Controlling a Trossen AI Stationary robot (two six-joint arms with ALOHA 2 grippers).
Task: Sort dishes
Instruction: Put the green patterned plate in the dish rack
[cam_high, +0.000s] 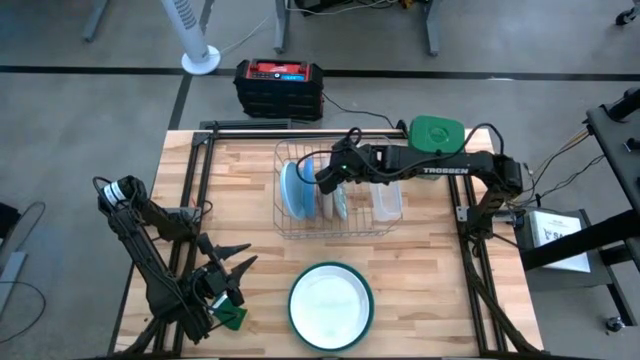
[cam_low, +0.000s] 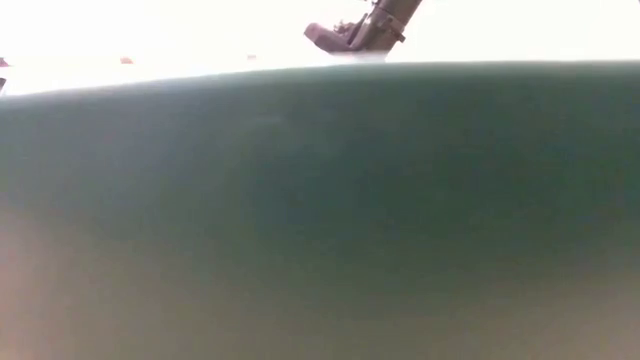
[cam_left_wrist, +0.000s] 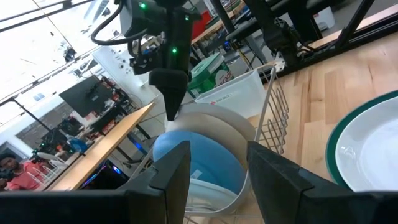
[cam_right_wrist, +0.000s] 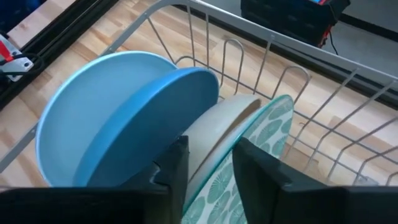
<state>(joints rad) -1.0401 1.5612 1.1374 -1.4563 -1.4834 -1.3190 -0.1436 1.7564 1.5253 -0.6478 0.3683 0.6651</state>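
The right hand (cam_right_wrist: 208, 177) hangs over the wire dish rack (cam_high: 335, 195) on the wooden bench (cam_high: 440, 290), its fingers part open and straddling the rim of a round cream plate (cam_right_wrist: 214, 134); no firm grip shows yet. This plate stands on edge between two round light blue plates (cam_right_wrist: 118, 118) and a leaf-patterned teal plate (cam_right_wrist: 261, 140). It looks stiff, smooth and probably slippery (breakable if dropped), so the top rim seems the best hold. The left hand (cam_high: 225, 272), part open and empty, waits beside the large teal-rimmed white plate (cam_high: 330, 305) lying flat.
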